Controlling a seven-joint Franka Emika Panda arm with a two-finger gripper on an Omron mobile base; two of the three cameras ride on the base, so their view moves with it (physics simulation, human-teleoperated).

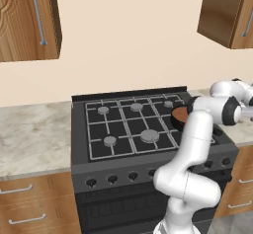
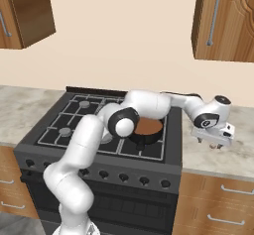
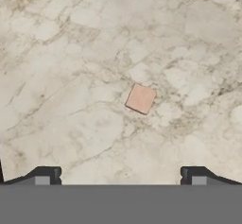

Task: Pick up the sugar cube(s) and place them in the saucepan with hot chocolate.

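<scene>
Black gas stove (image 1: 128,124), grey burner caps, row of knobs (image 2: 123,177) along front. Marble counter (image 3: 71,76) lies beneath the jaws. Wooden wall cabinets (image 2: 223,21) above; drawers (image 2: 218,209) below counter.

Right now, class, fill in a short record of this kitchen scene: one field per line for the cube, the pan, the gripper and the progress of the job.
sugar cube: small pale orange-tan square, lying flat on the marble counter, alone, untouched
saucepan with hot chocolate: on the stove, at its right side, orange-brown liquid inside
gripper: open, over the counter right of the stove, looking down at the cube; holds nothing
progress: cube not yet picked up, none seen in the pan
</scene>
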